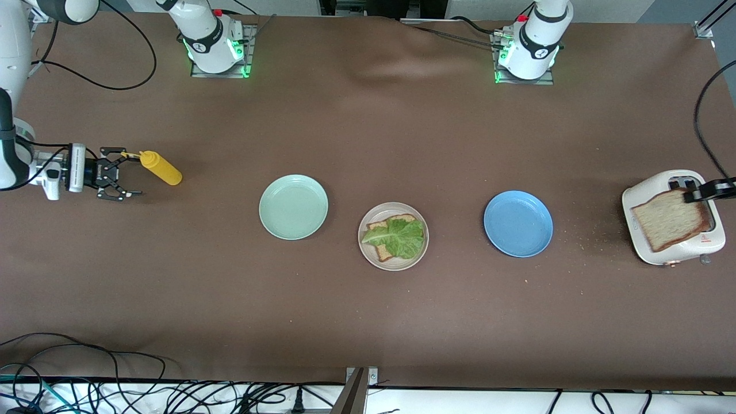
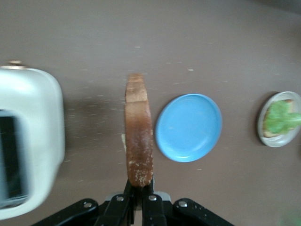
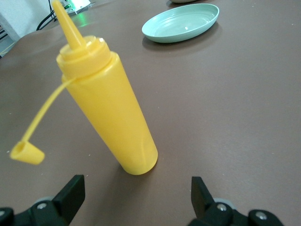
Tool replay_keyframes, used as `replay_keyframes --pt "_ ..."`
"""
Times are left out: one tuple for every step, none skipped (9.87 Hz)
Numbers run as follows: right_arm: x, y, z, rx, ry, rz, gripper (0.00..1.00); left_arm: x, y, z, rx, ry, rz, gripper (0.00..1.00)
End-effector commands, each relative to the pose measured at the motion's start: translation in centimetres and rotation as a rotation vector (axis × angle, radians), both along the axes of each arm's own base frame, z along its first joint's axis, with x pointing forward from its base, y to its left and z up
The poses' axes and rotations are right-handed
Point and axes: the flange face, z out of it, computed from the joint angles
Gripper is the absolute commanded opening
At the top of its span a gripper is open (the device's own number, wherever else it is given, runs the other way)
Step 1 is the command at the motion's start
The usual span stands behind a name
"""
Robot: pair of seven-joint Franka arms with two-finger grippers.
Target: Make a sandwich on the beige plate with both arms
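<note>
While the left end effector is pinching a brown wholegrain bread slice above the white toaster near the tabletop's left-arm edge, the right end effector is waiting spread open beside a yellow squeeze bottle; the round beige plate with bread and green lettuce leaf is sitting mid-tabletop.

Beige plate, green lettuce, brown bread; mint plate, blue plate, yellow bottle

Arms: white rounded shells with black joint bands.
Bases: right arm base and left arm base on grey plates, lit green at the rim, each with a small red part on top.
Cables: black, trailing from both arms.
Right gripper: black linkage fingers with visible screws, white-and-silver wrist block.
Left gripper: black, with silver screws.
</note>
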Motion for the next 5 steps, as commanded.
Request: replay_keyframes --pt "3.8 -0.6 5.4 -0.072 0.125 0.029 1.0 3.0 -6.6 -3.1 -0.132 0.039 -0.027 0.0" --pt "5.6 -0.4 8.3 -0.123 0.181 0.032 1.0 3.7 -8.4 -4.1 -0.241 0.038 -0.002 0.0" --pt "6.9 -0.3 11.1 -0.186 0.239 0.011 1.0 4.6 -9.9 -5.5 -0.363 0.042 0.029 0.0" --pt "7.7 0.0 13.8 -0.247 0.289 -0.013 1.0 5.2 -12.2 -7.1 -0.402 0.061 0.007 0.0" --pt "8.3 1.1 16.6 -0.3 0.336 -0.066 1.0 5.8 -15.1 -8.3 -0.46 0.072 -0.016 0.0"
